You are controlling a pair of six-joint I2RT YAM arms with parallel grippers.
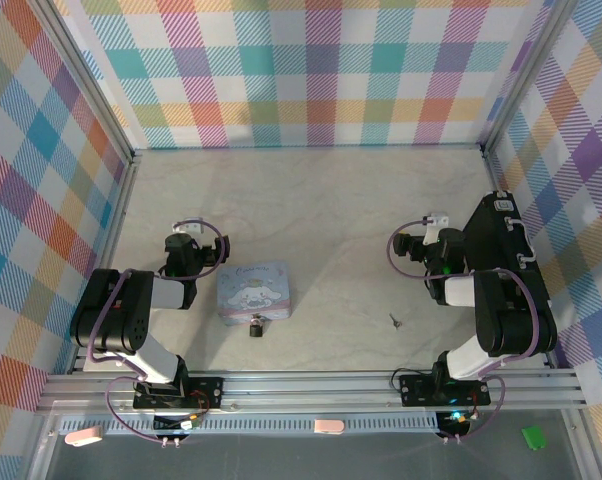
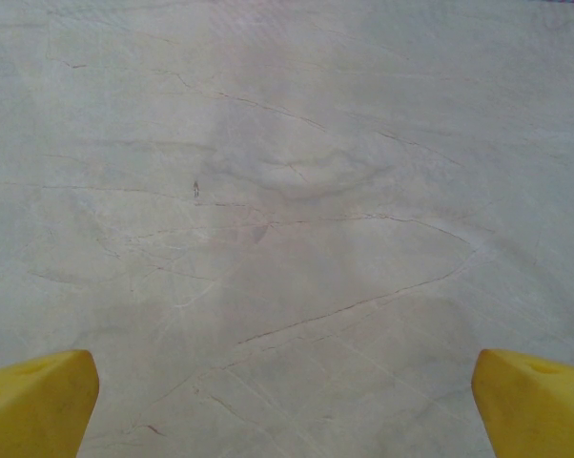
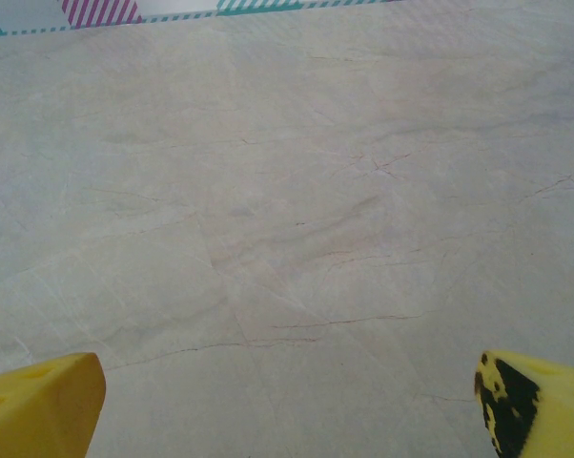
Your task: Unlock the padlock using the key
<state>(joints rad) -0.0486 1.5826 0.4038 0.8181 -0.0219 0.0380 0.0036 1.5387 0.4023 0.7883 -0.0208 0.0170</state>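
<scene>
My left end effector (image 2: pixel 287 405) and my right end effector (image 3: pixel 287 405) both stand wide open, holding nothing, over the pale marbled desk (image 1: pixel 331 200). The tiny black silver-shackled padlock (image 1: pixel 255 326) sits against the near edge of the pale blue cartoon-printed tin box (image 1: pixel 253 288). The thin dark metal key (image 1: pixel 393 321) lies well apart, nearer my right arm.

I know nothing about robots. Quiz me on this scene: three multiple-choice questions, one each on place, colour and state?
1. The padlock sits: A) at the tin box's near edge; B) on top of the box; C) between fingers.
2. The tin box is: A) red; B) pale blue; C) green.
3. The left fingers and right fingers are: A) shut on the padlock; B) shut on the box; C) open, empty.
Answers: A, the top view shows it there; B, its lid is pale blue; C, each pair stands wide apart, nothing between.
</scene>
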